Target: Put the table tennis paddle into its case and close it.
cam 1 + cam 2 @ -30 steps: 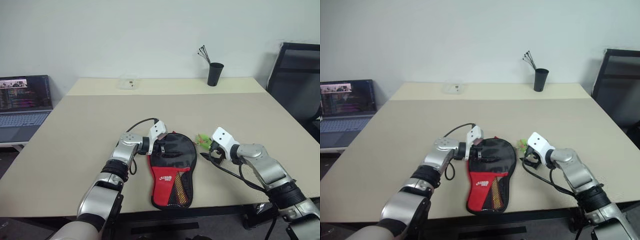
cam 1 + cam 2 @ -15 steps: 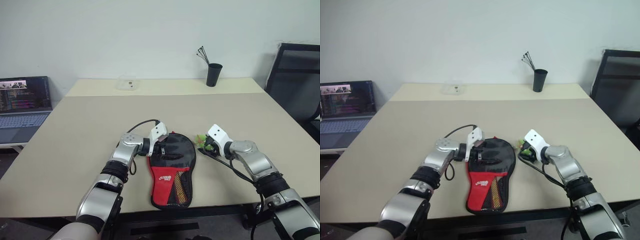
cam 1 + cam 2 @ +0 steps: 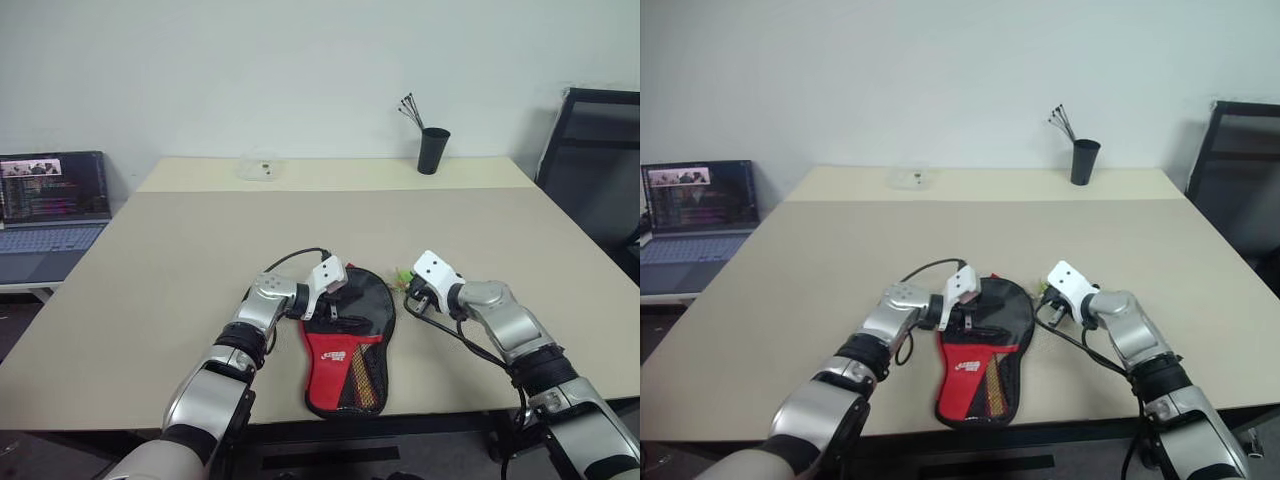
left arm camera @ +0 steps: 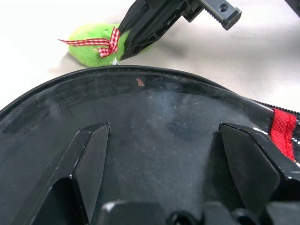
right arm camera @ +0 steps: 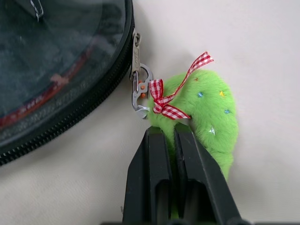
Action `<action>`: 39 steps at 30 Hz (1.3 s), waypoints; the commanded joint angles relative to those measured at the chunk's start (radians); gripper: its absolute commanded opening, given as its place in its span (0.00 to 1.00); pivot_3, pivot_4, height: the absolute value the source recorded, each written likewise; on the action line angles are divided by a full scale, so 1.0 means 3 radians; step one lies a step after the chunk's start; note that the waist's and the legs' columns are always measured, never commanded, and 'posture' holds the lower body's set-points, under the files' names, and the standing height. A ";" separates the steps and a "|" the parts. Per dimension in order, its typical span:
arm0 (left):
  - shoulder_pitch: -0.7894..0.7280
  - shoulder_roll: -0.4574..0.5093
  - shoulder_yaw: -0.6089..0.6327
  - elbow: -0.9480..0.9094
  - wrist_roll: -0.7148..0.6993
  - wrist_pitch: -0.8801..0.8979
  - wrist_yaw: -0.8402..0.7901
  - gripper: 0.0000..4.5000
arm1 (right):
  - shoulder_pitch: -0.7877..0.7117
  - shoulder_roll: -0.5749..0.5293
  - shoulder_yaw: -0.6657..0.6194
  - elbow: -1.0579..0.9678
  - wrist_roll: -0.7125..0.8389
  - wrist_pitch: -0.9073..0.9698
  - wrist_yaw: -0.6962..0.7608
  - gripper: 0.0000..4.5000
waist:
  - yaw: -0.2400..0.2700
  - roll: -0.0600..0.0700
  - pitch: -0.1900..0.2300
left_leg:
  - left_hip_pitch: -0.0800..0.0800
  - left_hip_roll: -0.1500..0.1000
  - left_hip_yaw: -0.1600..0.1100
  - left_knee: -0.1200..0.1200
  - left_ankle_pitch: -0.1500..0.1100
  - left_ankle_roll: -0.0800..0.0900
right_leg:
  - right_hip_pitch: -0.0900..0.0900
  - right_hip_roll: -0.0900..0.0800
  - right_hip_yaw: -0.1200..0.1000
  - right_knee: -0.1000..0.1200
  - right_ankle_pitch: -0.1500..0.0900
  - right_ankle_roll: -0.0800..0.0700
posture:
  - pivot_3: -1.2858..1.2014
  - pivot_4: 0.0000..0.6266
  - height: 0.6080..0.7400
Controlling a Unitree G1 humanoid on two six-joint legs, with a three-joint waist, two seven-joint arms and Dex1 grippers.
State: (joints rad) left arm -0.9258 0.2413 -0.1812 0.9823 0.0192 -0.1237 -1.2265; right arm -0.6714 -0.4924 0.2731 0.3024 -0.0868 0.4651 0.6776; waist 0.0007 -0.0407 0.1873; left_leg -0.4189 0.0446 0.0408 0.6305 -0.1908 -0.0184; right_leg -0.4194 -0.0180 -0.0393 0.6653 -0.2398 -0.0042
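So the case [image 3: 347,335] is lying flat near the front edge of the table [image 3: 150,250]. The right gripper [image 5: 174,136] has its fingers pinched on the fuzzy green charm [image 5: 206,112] clipped to the zipper pull [image 5: 139,89]. The left gripper [image 4: 164,154] sits over the case's round end, fingers spread wide.

The case [image 3: 346,335] looks like soft cloth, red below and black above, with a smooth, faintly shiny see-through panel over its round part and a black zip with a small metal pull [image 5: 139,86]. Clipped to that pull is a green charm [image 5: 206,117] of fuzzy plush, tied with a red-and-white checked cloth ribbon. The right pincer [image 5: 174,136] has matt black plastic fingers, as does the left pincer [image 4: 164,140], and the beige worktop [image 3: 200,230] is smooth and matt
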 commanded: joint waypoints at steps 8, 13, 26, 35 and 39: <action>-0.0022 -0.0148 -0.0121 0.0261 0.0124 -0.0043 0.0011 0.91 | 0.0726 -0.0677 -0.0110 -0.1530 -0.0063 0.0318 0.0367 0.01 | 0.0022 0.0014 -0.0011 | 0.0001 -0.0004 0.0001 0.0001 0.0000 0.0000 | 0.0002 -0.0003 -0.0001 -0.0002 0.0000 0.0001 | 0.52 0.24 1.00; -0.0079 -0.0214 -0.0126 0.0357 0.0162 -0.0057 0.0037 0.91 | 0.1154 -0.0808 -0.0164 -0.2408 0.0097 0.0777 0.0483 0.01 | 0.0037 0.0020 -0.0020 | 0.0000 -0.0005 -0.0002 0.0001 0.0000 0.0000 | 0.0004 -0.0003 -0.0004 -0.0006 -0.0001 0.0001 | 0.52 0.24 1.00; -0.0096 -0.0289 -0.0179 0.0506 0.0294 -0.0208 0.0056 0.91 | 0.1716 -0.0941 -0.0115 -0.3638 0.0554 0.1685 0.0574 0.01 | 0.0047 0.0021 -0.0028 | 0.0006 -0.0004 -0.0019 0.0002 -0.0001 -0.0001 | 0.0022 -0.0007 -0.0020 -0.0018 -0.0002 0.0000 | 0.52 0.24 1.00; -0.0112 -0.0312 -0.0179 0.0563 0.0331 -0.0236 0.0105 0.91 | 0.2150 -0.1388 -0.0186 -0.4096 0.1092 0.1710 0.0866 0.01 | 0.0062 0.0019 -0.0040 | 0.0007 -0.0002 -0.0029 0.0001 -0.0002 -0.0002 | 0.0032 -0.0009 -0.0032 -0.0028 -0.0003 -0.0001 | 0.52 0.24 1.00; -0.0121 -0.0315 -0.0170 0.0569 0.0346 -0.0238 0.0113 0.91 | 0.2487 -0.1510 -0.0277 -0.4296 0.1435 0.1657 0.1032 0.01 | 0.0065 0.0016 -0.0044 | 0.0007 -0.0001 -0.0034 0.0000 -0.0003 -0.0003 | 0.0038 -0.0009 -0.0037 -0.0036 -0.0003 -0.0001 | 0.52 0.24 1.00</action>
State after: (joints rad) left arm -0.9810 0.1510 -0.1919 1.1155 0.0811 -0.2044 -1.1918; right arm 0.0558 -0.9306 0.2121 -0.9246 0.2860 0.9834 0.9505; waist 0.0202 -0.0358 0.1742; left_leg -0.4168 0.0443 0.0306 0.6306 -0.1916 -0.0193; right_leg -0.4079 -0.0206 -0.0505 0.6545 -0.2406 -0.0044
